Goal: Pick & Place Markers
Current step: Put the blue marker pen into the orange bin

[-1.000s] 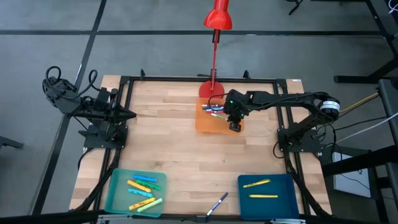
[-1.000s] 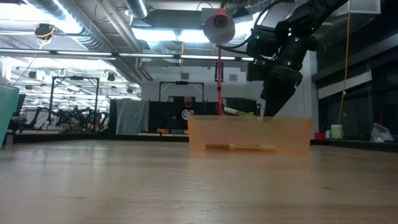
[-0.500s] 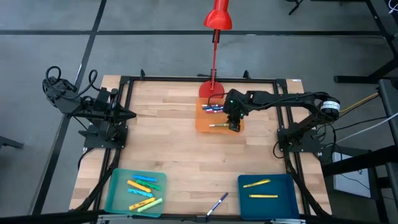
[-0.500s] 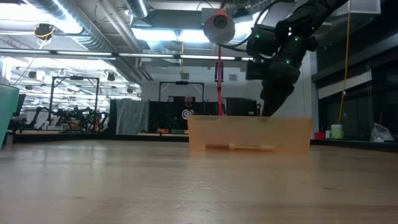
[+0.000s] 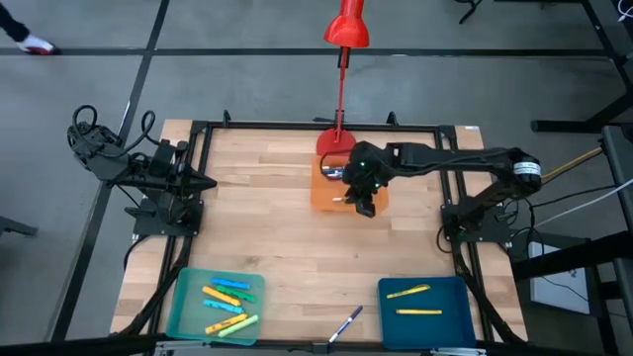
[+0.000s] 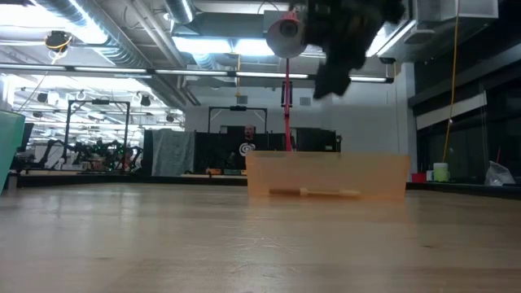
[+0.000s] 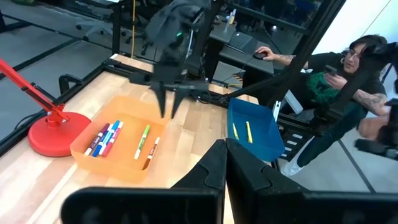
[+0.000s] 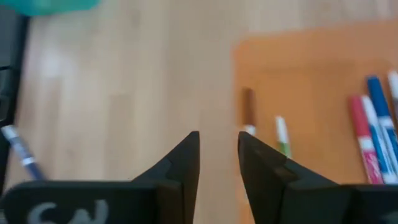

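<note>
a loose blue marker (image 5: 346, 323) lies at the tabletop's (image 5: 287, 237) near edge, between the teal tray (image 5: 188, 318) of yellow, green and orange markers (image 5: 228, 300) and the blue tray (image 5: 455, 318) with two yellow markers (image 5: 410, 301); farther off, the orange tray (image 5: 321, 198) holds blue, red, green and brown markers (image 7: 124, 139); above it the right end effector (image 8: 219, 154) hangs, fingers slightly parted and empty; left of that tray, the left end effector (image 7: 225, 163) waits, pinched closed.
</note>
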Tool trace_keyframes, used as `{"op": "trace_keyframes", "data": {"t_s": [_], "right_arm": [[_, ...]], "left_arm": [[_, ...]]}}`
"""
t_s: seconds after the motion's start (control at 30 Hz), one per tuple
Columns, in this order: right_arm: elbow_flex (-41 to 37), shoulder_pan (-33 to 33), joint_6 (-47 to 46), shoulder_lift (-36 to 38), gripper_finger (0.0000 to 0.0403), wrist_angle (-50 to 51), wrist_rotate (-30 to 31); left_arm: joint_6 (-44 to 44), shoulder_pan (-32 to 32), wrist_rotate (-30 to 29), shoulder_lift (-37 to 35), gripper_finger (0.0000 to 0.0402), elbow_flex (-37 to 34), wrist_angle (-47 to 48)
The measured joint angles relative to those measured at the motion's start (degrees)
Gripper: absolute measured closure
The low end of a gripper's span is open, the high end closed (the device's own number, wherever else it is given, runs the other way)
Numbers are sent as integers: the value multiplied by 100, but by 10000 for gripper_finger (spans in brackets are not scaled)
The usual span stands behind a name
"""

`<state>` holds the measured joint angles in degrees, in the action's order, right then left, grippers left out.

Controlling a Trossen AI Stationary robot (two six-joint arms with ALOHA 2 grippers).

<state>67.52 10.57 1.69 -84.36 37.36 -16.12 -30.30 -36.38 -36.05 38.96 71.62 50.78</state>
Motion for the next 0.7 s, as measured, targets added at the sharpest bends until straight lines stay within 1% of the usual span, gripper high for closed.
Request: {"op": "trace_keyframes", "data": {"t_s": [0.23, 0.4, 0.53, 0.7], "right_arm": [[993, -971, -3, 2, 312, 803, -3], [1531, -1679, -72, 2, 318, 963, 5], [1843, -2202, -278, 2, 320, 938, 259], [2088, -2846, -321, 2, 321, 905, 616]], "left_arm": [[3, -2, 10, 7, 399, 0, 0], [92, -2, 10, 5, 400, 1, 0], [105, 0, 13, 5, 400, 2, 2], [107, -1, 67, 9, 399, 2, 5]]}}
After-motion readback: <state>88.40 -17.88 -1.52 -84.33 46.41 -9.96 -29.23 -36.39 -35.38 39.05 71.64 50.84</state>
